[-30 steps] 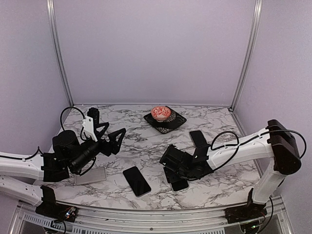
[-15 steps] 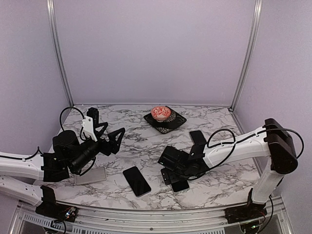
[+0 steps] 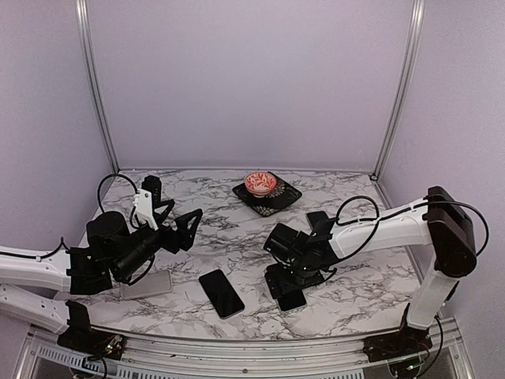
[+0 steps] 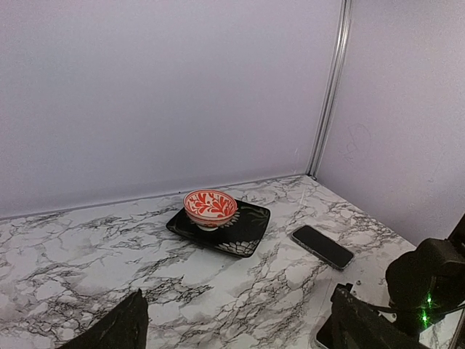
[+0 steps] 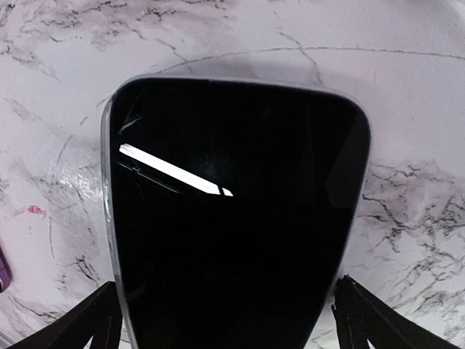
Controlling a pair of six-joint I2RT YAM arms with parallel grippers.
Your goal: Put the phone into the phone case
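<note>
A black phone with a pale rim lies flat on the marble near the front. My right gripper hangs just over it, open, a finger on either side of the phone's width in the right wrist view; I cannot tell whether the fingers touch it. A pale grey phone case lies at front left, beside the left arm. My left gripper is held above the table, open and empty. A second black phone lies between case and right gripper.
A third black phone lies behind the right arm. At the back centre, a red-patterned bowl sits on a black plate. A small purple thing shows at the right wrist view's left edge.
The right gripper's jaws have widened round the rimmed phone and the gripper has sunk slightly and turned. That phone lies where it was. The left arm has not moved.
</note>
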